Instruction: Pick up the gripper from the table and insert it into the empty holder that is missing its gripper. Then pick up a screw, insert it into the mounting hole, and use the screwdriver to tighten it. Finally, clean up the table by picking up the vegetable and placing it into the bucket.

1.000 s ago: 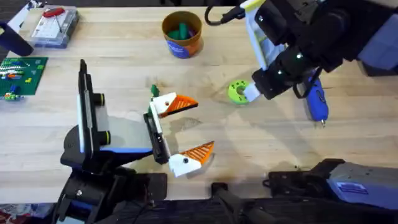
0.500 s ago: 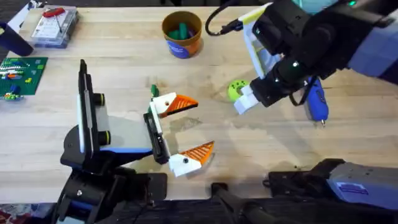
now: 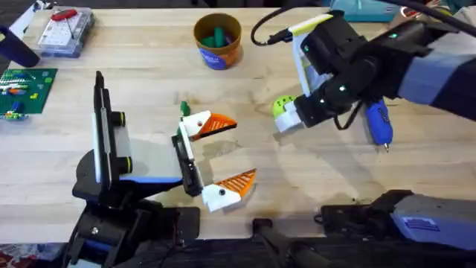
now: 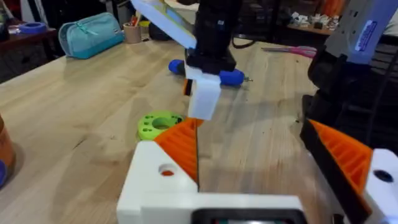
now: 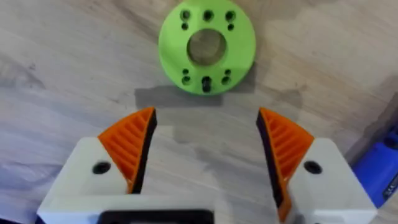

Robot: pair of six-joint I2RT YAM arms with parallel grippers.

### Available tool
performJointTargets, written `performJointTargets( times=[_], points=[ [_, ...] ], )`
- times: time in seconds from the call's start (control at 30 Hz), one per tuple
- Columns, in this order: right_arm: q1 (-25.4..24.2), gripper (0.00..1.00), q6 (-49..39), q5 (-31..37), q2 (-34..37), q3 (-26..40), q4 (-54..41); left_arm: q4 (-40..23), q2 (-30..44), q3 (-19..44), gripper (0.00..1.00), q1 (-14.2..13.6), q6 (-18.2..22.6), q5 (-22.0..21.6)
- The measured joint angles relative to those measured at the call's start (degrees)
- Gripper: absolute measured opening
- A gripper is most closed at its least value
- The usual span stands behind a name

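Over the last second the right gripper (image 3: 286, 120) has slid left and nearer, off the far right of the green disc (image 3: 282, 107), and now hangs just beside its near edge with the fingers (image 5: 130, 146) spread wide and empty. The right wrist view shows the disc, a flat ring with a centre hole and small holes around it, lying on the worktop (image 3: 149, 74) beyond the open fingertips rather than between them. The risk, as I judge it, is that a descent from here would straddle bare wood, or one orange pad would clip the rim and push the disc toward the screwdriver (image 3: 378, 123), which lies just to its right. A thin, flat part also gives the pads little to bite, so it may tip or slip. The left gripper (image 3: 223, 160) rests near the middle, its fingers wide and holding nothing. The bucket (image 3: 218, 41) stands at the far side, something green already inside.
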Motion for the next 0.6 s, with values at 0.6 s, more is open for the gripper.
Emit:
performJointTargets(
  times=[0.6],
  points=[
    [0.0,0.714,0.3,0.0,4.7,0.0,4.6,0.0,0.0,0.0,0.990,0.0,0.0,0.0]
  ],
)
